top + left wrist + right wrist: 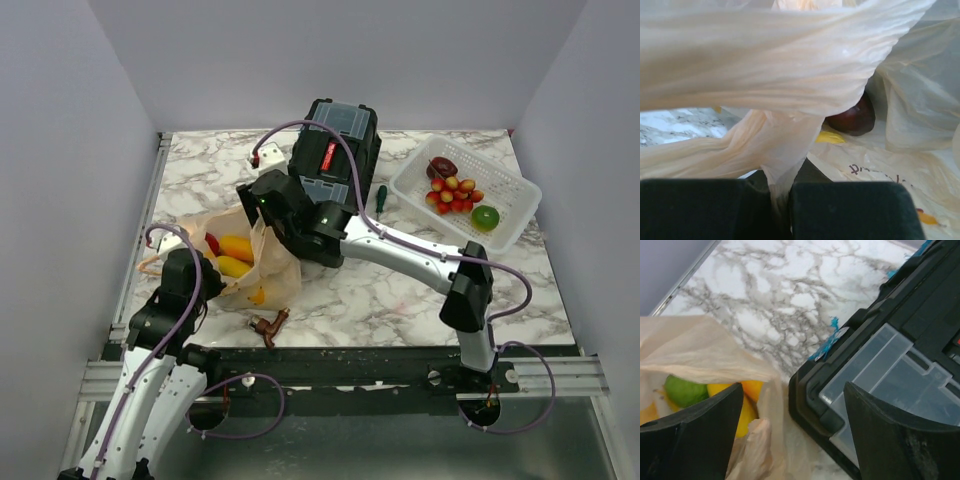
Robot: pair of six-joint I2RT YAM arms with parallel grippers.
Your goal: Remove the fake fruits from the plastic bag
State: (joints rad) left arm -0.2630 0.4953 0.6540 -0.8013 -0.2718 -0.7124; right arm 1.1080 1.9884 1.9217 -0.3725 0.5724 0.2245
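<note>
The beige plastic bag lies open at the table's left. Inside it I see yellow and orange fruits and a red one. My left gripper is shut on a fold of the bag, pinched between its pads; past it are a dark red fruit and a bit of yellow. My right gripper is open and empty, over the bag's edge beside the toolbox. Below it show a green fruit and yellow and orange ones.
A black toolbox stands right behind the bag, close to my right gripper. A white lattice basket at the back right holds a purple fruit, a grape cluster and a green fruit. A green-handled screwdriver and a brown fitting lie on the table.
</note>
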